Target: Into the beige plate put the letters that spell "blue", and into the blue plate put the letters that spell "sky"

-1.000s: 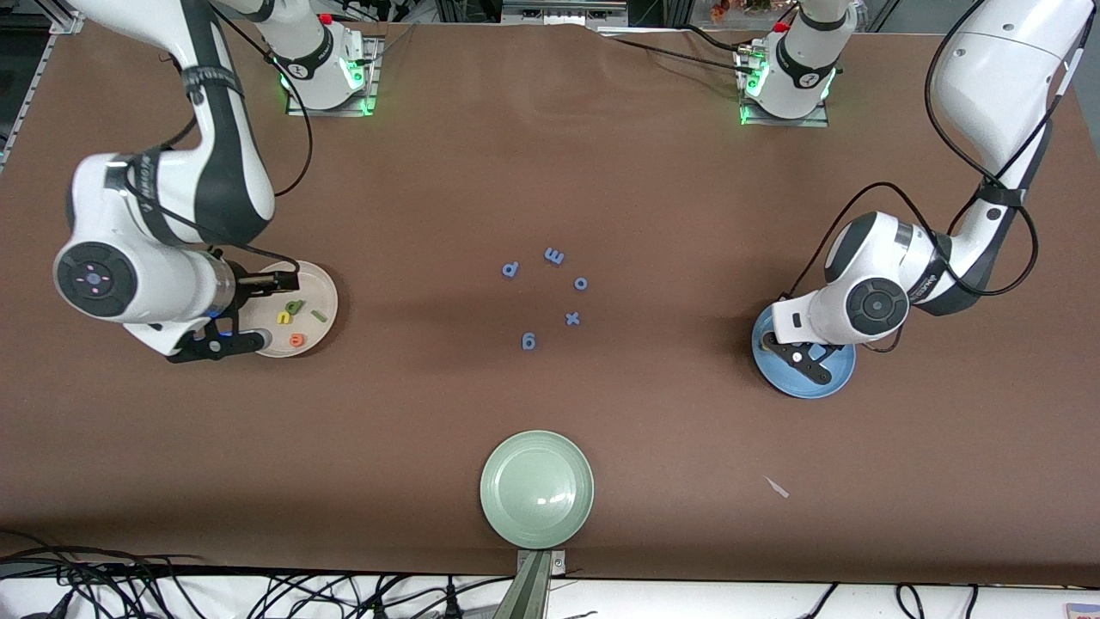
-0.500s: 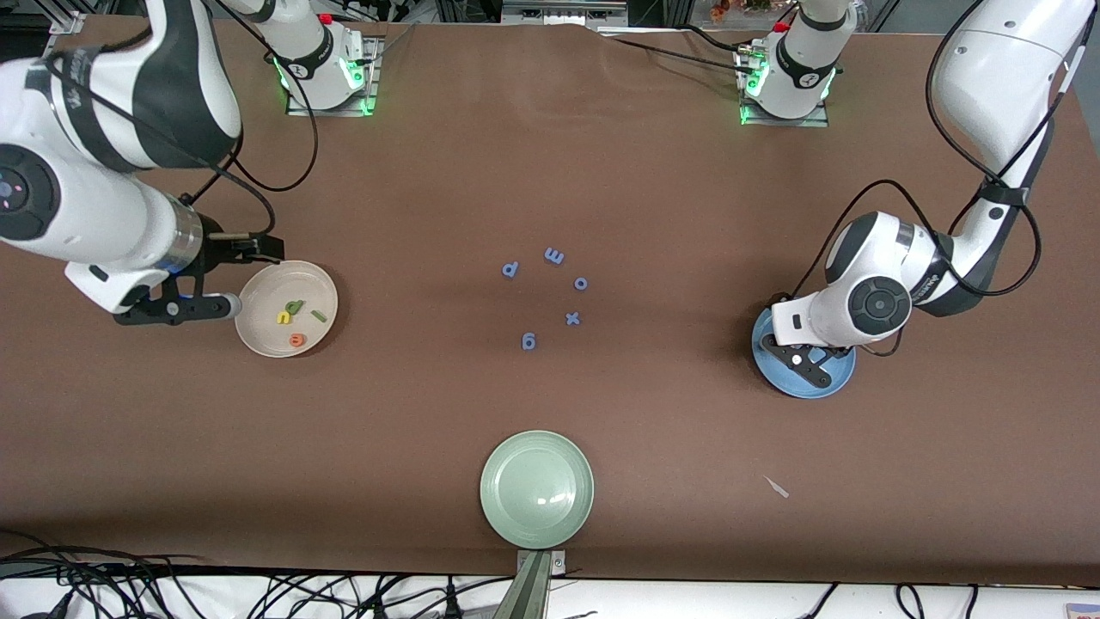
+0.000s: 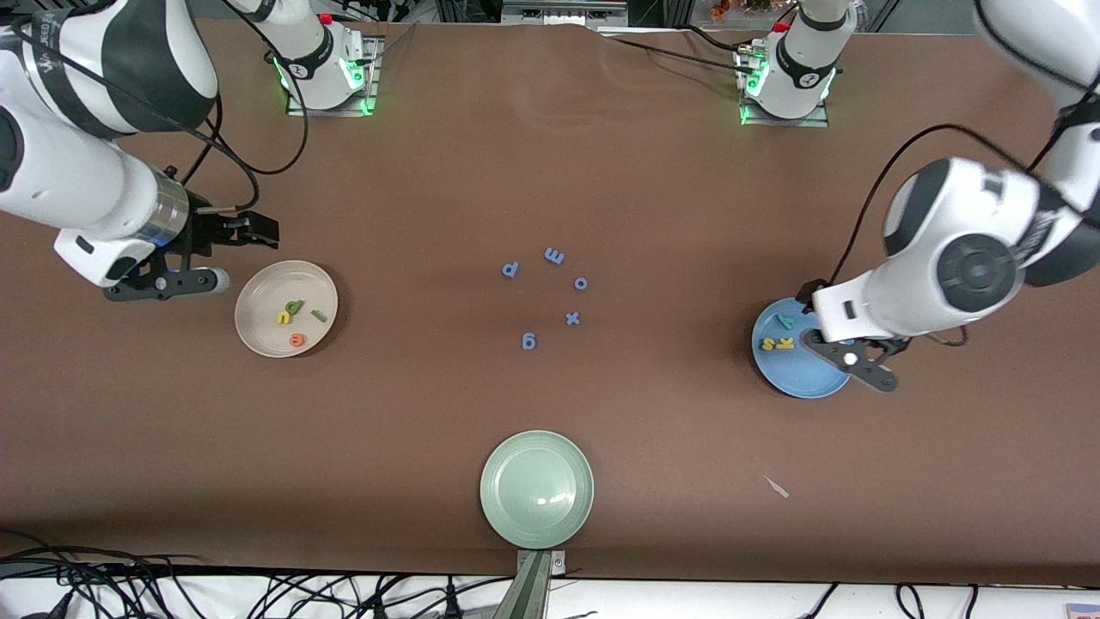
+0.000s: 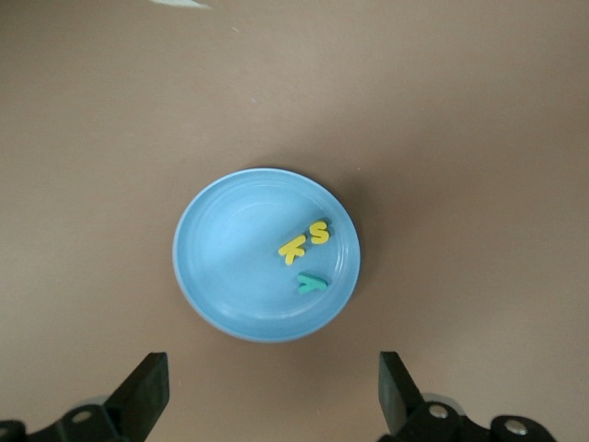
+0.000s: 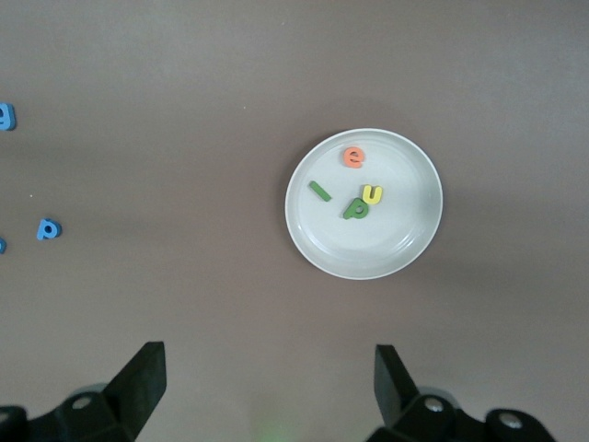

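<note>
At the lower centre of the front view, a pale green plate [image 3: 536, 488] sits on the brown worktop [image 3: 550, 172]. At mid-right, the blue plate [image 3: 795, 374] holds yellow s [image 3: 766, 345], yellow k [image 3: 785, 343] and teal y [image 3: 785, 321]; the left pincer [image 3: 864, 368] hangs over its rim, jaws wide, holding nothing. Mid-frame lie blue-purple letters [image 3: 528, 341]. At mid-left, the beige plate [image 3: 258, 331] holds orange e [image 3: 297, 340], yellow u [image 3: 284, 317], green b [image 3: 295, 306] and green l [image 3: 319, 315]. Beside it, the right pincer [image 3: 245, 255] hangs wide and holds nothing.
</note>
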Motion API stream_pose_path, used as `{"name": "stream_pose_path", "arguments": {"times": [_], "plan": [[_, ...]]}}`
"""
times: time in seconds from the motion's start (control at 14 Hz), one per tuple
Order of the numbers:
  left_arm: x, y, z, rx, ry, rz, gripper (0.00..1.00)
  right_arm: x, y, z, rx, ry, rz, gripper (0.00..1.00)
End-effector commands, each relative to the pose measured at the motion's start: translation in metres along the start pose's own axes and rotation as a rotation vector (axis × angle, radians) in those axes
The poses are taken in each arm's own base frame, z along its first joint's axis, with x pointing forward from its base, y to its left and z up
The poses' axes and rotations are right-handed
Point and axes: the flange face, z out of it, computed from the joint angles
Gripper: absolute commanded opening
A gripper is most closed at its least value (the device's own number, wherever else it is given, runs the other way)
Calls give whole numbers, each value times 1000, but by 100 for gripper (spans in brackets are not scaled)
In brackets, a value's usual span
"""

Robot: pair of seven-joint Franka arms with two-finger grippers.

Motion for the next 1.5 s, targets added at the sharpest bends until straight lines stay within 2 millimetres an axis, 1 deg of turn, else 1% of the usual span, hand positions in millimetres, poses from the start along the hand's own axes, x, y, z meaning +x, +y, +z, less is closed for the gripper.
{"name": "stream_pose_path", "arguments": {"times": [0.0, 0.14, 0.21, 0.29, 0.36, 0.43, 0.5, 0.57, 0.64, 0.71, 0.79, 0.86, 0.93, 1.0, 1.07, 1.14, 1.21, 1.29, 1.43], "plan": [[-13, -8, -56, -15, 36, -76, 100, -25, 16, -12, -3, 53, 17, 100], [-25, 6, -81, -37, 17, -73, 100, -30, 31, -25, 0, 69, 41, 100], [-33, 9, -101, -47, 39, -79, 100, -37, 39, -33, -2, 71, 56, 100], [-42, 28, -126, -13, 63, -69, 100, -41, 45, -36, -1, 59, 66, 100], [-47, 29, -130, 13, 58, -84, 100, -44, 53, -39, -1, 38, 74, 100], [-60, 13, -141, 43, 72, -139, 100, -44, 55, -45, -14, 30, 72, 100], [-63, 8, -144, 31, 95, -161, 100, -44, 55, -53, -15, 48, 72, 100], [-73, -12, -149, 1, 135, -209, 100, -43, 56, -56, -16, 54, 73, 100], [-85, -22, -154, -29, 156, -254, 100, -43, 57, -59, -17, 59, 75, 100], [-93, -24, -145, -52, 137, -293, 100, -41, 59, -61, -27, 63, 75, 100], [-103, -24, -145, -56, 146, -354, 100, -38, 60, -60, -48, 61, 74, 100], [-112, -18, -143, -56, 146, -421, 100, -34, 61, -60, -55, 63, 73, 100], [-120, -5, -139, -59, 143, -479, 100, -30, 61, -62, -53, 68, 71, 100], [-127, 13, -136, -49, 145, -495, 100, -27, 61, -63, -52, 71, 71, 100], [-138, 17, -131, -44, 151, -507, 100, -26, 61, -64, -50, 72, 71, 100], [-145, 15, -127, -49, 157, -508, 100, -26, 64, -64, -46, 65, 77, 100], [-148, 11, -125, -62, 155, -516, 100, -25, 66, -59, -45, 50, 86, 100], [-147, 11, -125, -70, 156, -517, 100, -24, 66, -57, -43, 47, 95, 100], [-146, 2, -125, -73, 151, -535, 100, -24, 65, -58, -40, 48, 102, 100]]}}
